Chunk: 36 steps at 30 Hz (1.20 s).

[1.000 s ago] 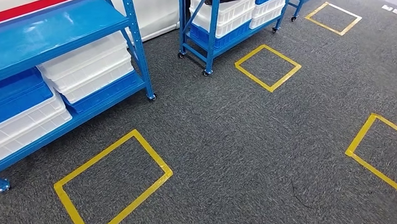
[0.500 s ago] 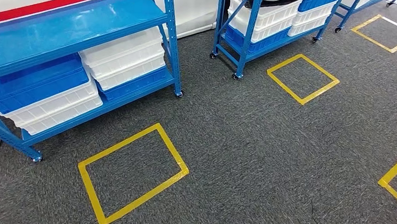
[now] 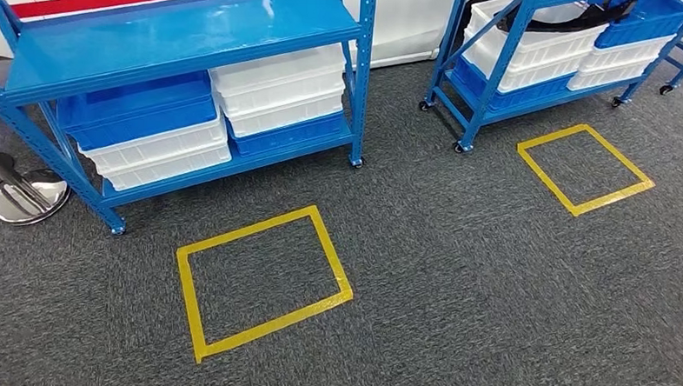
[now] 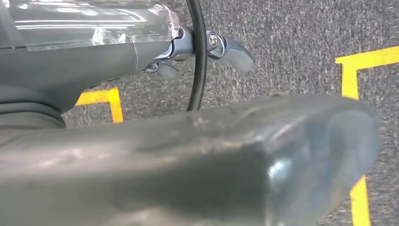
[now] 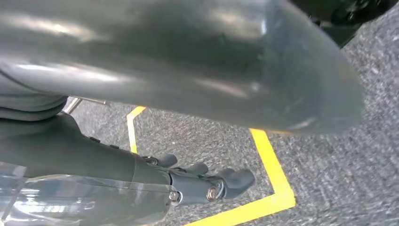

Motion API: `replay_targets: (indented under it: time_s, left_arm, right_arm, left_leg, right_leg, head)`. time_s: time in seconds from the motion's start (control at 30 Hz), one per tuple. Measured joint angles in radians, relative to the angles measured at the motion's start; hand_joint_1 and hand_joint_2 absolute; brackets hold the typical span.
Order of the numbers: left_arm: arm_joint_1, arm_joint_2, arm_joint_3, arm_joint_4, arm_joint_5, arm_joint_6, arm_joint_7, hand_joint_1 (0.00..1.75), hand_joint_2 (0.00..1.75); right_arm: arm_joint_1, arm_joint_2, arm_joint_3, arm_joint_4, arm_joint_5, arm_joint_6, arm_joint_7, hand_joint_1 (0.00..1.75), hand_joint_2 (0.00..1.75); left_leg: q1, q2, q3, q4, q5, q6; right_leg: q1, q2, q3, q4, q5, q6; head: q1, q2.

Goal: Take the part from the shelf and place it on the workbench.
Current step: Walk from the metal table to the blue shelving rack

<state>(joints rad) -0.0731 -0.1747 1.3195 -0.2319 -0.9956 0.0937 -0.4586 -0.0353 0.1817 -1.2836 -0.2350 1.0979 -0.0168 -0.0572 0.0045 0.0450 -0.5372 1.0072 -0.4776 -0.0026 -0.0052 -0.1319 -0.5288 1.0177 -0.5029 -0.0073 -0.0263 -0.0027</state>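
Blue shelf [image 3: 189,30] seen upper left in head view, white bins [image 3: 277,90] and blue bins [image 3: 137,114] stacked on lower level. Part not made out. Yellow tape square [image 3: 260,281] at centre of grey carpet [image 3: 491,278]. Left hand [image 4: 226,49] and right hand [image 5: 211,183] hung over carpet, fingers loosely extended, nothing held.

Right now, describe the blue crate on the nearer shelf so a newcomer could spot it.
Find the blue shelf rack nearest the camera, behind the yellow floor square. On its bottom level, the blue crate tops the left stack; the right stack has white crates over a blue one.
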Motion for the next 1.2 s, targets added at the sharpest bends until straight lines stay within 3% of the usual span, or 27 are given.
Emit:
replay_targets:
  time_s: [0.03, 0.1, 0.17, 0.2, 0.23, 0.27, 0.3, 0.37, 0.43, 0.5, 0.57, 0.6, 0.67, 0.73, 0.77, 0.8, 0.9, 0.97, 1.0, 1.03, 1.1, 1.17, 1.2]
  left_arm:
    - [0.002, 0.000, 0.000, 0.000, 0.000, 0.000, 0.000, 0.00, 0.00]
    - [0.001, -0.001, 0.000, 0.000, 0.000, 0.000, 0.000, 0.00, 0.00]
    - [-0.002, -0.001, 0.000, 0.000, 0.000, 0.000, 0.000, 0.00, 0.00]
    - [-0.003, -0.001, 0.000, 0.000, 0.000, 0.000, 0.000, 0.00, 0.00]
    - [-0.003, -0.001, 0.000, 0.000, 0.000, 0.000, 0.000, 0.00, 0.00]
    - [-0.002, -0.001, 0.000, 0.000, 0.000, 0.000, 0.000, 0.00, 0.00]
    - [-0.001, -0.001, 0.000, 0.000, 0.000, 0.000, 0.000, 0.00, 0.00]
    - [-0.001, -0.002, 0.000, 0.000, 0.000, 0.000, 0.000, 0.00, 0.00]
    - [-0.003, -0.003, 0.000, 0.000, 0.000, 0.000, 0.000, 0.00, 0.00]
    - [-0.001, -0.003, 0.000, 0.000, 0.000, 0.000, 0.000, 0.00, 0.00]
    - [0.002, -0.002, 0.000, 0.000, 0.000, 0.000, 0.000, 0.00, 0.00]
    - [0.002, -0.002, 0.000, 0.000, 0.001, 0.000, 0.000, 0.00, 0.00]
    - [-0.002, -0.003, 0.000, 0.000, 0.001, 0.000, 0.000, 0.00, 0.00]
    - [-0.003, -0.003, 0.000, 0.000, 0.000, 0.000, 0.000, 0.00, 0.00]
    - [-0.002, -0.003, 0.000, 0.000, 0.001, 0.000, 0.000, 0.00, 0.00]
    - [0.000, -0.003, 0.000, 0.000, 0.001, 0.000, 0.000, 0.00, 0.00]
    - [-0.001, -0.002, 0.000, 0.000, 0.000, 0.000, 0.000, 0.00, 0.00]
    - [-0.003, -0.002, 0.000, 0.000, 0.001, -0.001, -0.001, 0.00, 0.00]
    - [-0.001, -0.002, 0.000, 0.000, 0.001, -0.002, -0.002, 0.00, 0.00]
    - [0.001, -0.003, 0.000, 0.000, 0.002, -0.005, -0.003, 0.00, 0.00]
    - [0.003, -0.005, 0.000, 0.000, 0.006, -0.011, -0.008, 0.00, 0.00]
    - [-0.001, -0.006, 0.000, 0.000, 0.008, -0.018, -0.012, 0.00, 0.00]
    - [-0.003, -0.006, 0.000, 0.000, 0.009, -0.020, -0.014, 0.00, 0.00]
  right_arm:
    - [-0.002, 0.000, 0.000, 0.000, 0.000, 0.000, 0.000, 0.00, 0.00]
    - [-0.002, 0.000, 0.000, 0.000, 0.001, 0.000, 0.000, 0.00, 0.00]
    - [0.003, 0.000, 0.000, 0.000, 0.002, 0.000, 0.001, 0.00, 0.00]
    - [0.004, 0.000, 0.000, 0.000, 0.002, 0.000, 0.001, 0.00, 0.00]
    - [0.005, 0.000, 0.000, 0.001, 0.003, 0.000, 0.001, 0.00, 0.00]
    - [0.006, 0.000, 0.000, 0.001, 0.003, 0.000, 0.001, 0.00, 0.00]
    - [0.006, -0.001, 0.000, 0.001, 0.003, 0.000, 0.001, 0.00, 0.00]
    - [0.008, -0.001, -0.001, 0.001, 0.003, 0.000, 0.001, 0.00, 0.00]
    - [0.009, -0.002, -0.001, 0.001, 0.003, 0.000, 0.001, 0.00, 0.00]
    - [0.006, -0.002, -0.001, 0.001, 0.003, 0.000, 0.001, 0.00, 0.00]
    - [0.005, -0.001, -0.001, 0.001, 0.003, 0.000, 0.001, 0.00, 0.00]
    - [0.006, -0.001, -0.001, 0.001, 0.003, 0.000, 0.001, 0.00, 0.00]
    - [0.011, 0.000, -0.002, 0.002, 0.003, 0.000, 0.001, 0.00, 0.00]
    - [0.014, 0.000, -0.002, 0.002, 0.003, 0.000, 0.001, 0.00, 0.00]
    - [0.014, 0.000, -0.002, 0.002, 0.003, 0.000, 0.001, 0.00, 0.00]
    - [0.013, 0.000, -0.002, 0.002, 0.003, 0.000, 0.001, 0.00, 0.00]
    - [0.011, 0.000, -0.002, 0.002, 0.003, 0.000, 0.001, 0.00, 0.00]
    - [0.008, 0.000, -0.002, 0.002, 0.003, 0.000, 0.001, 0.00, 0.00]
    - [0.005, 0.000, -0.002, 0.002, 0.002, -0.001, 0.000, 0.00, 0.00]
    - [0.002, 0.000, -0.002, 0.002, 0.000, -0.003, 0.000, 0.00, 0.00]
    - [-0.001, 0.000, -0.006, 0.002, -0.007, -0.007, -0.001, 0.00, 0.00]
    - [0.003, 0.000, -0.012, 0.002, -0.009, -0.007, -0.001, 0.00, 0.00]
    - [0.005, 0.000, -0.013, 0.002, -0.009, -0.006, -0.001, 0.00, 0.00]
  left_leg:
    - [0.002, -0.009, 0.002, -0.005, 0.005, 0.005]
    - [0.010, -0.030, 0.004, -0.017, 0.018, 0.018]
    - [0.012, -0.051, -0.002, -0.020, 0.026, 0.026]
    - [0.011, -0.063, -0.005, -0.019, 0.027, 0.027]
    - [0.011, -0.077, -0.007, -0.019, 0.029, 0.026]
    - [0.011, -0.091, -0.008, -0.017, 0.029, 0.025]
    - [0.012, -0.106, -0.008, -0.016, 0.030, 0.023]
    - [0.011, -0.134, -0.010, -0.009, 0.029, 0.017]
    - [0.008, -0.157, -0.017, -0.003, 0.028, 0.005]
    - [0.010, -0.177, -0.025, -0.004, 0.032, -0.009]
    - [0.011, -0.153, -0.034, 0.011, 0.021, -0.020]
    - [0.011, -0.124, -0.049, 0.043, 0.000, -0.023]
    - [0.010, -0.069, -0.104, 0.161, -0.067, -0.028]
    - [0.012, -0.054, -0.154, 0.272, -0.109, -0.032]
    - [0.013, -0.052, -0.155, 0.282, -0.103, -0.032]
    - [0.013, -0.048, -0.136, 0.250, -0.080, -0.031]
    - [0.006, 0.000, -0.024, 0.048, 0.000, -0.016]
    - [-0.001, 0.016, -0.002, 0.000, 0.008, -0.006]
    - [-0.003, 0.007, -0.004, -0.002, 0.009, -0.002]
    - [0.000, 0.000, -0.002, -0.006, 0.012, 0.003]
    - [0.006, -0.013, 0.005, -0.021, 0.016, 0.016]
    - [0.008, -0.025, 0.009, -0.029, 0.017, 0.027]
    - [0.008, -0.031, 0.010, -0.029, 0.017, 0.030]
  right_leg:
    - [-0.002, 0.006, 0.002, 0.001, -0.003, 0.006]
    - [-0.005, 0.056, -0.016, 0.049, -0.041, 0.015]
    - [-0.010, 0.112, -0.072, 0.168, -0.109, 0.021]
    - [-0.010, 0.122, -0.101, 0.228, -0.134, 0.023]
    - [-0.011, 0.125, -0.118, 0.260, -0.138, 0.024]
    - [-0.011, 0.128, -0.118, 0.256, -0.122, 0.025]
    - [-0.013, 0.132, -0.100, 0.216, -0.089, 0.024]
    - [-0.017, 0.170, -0.041, 0.085, -0.019, 0.021]
    - [-0.018, 0.203, -0.009, 0.011, 0.005, 0.016]
    - [-0.016, 0.193, -0.007, 0.003, 0.005, 0.007]
    - [-0.017, 0.167, -0.004, -0.004, 0.009, -0.008]
    - [-0.018, 0.153, -0.003, -0.008, 0.012, -0.016]
    - [-0.014, 0.123, -0.003, -0.011, 0.011, -0.027]
    - [-0.009, 0.091, -0.003, -0.010, 0.009, -0.030]
    - [-0.007, 0.077, -0.002, -0.010, 0.007, -0.030]
    - [-0.006, 0.064, 0.000, -0.010, 0.005, -0.029]
    - [-0.002, 0.029, 0.010, -0.008, -0.003, -0.020]
    - [0.000, 0.013, 0.014, -0.007, -0.006, -0.009]
    - [0.000, 0.007, 0.017, -0.009, -0.007, -0.003]
    - [-0.001, 0.009, 0.019, -0.010, -0.008, 0.004]
    - [-0.004, 0.053, 0.009, 0.016, -0.027, 0.014]
    - [-0.007, 0.111, -0.047, 0.123, -0.082, 0.019]
    - [-0.008, 0.123, -0.087, 0.192, -0.109, 0.021]
  head:
    - [0.000, 0.000]
    - [0.001, 0.000]
    - [0.002, 0.000]
    - [0.002, 0.000]
    - [0.002, 0.000]
    - [0.002, 0.000]
    - [0.002, 0.000]
    - [0.002, 0.000]
    - [0.002, 0.000]
    - [0.002, 0.000]
    - [0.002, 0.000]
    - [0.001, 0.000]
    - [0.001, 0.000]
    - [0.001, 0.000]
    - [0.001, 0.000]
    - [0.001, 0.000]
    - [0.001, 0.000]
    - [0.001, 0.000]
    - [0.001, 0.000]
    - [0.001, 0.000]
    - [0.001, 0.000]
    - [0.002, 0.000]
    - [0.002, 0.000]
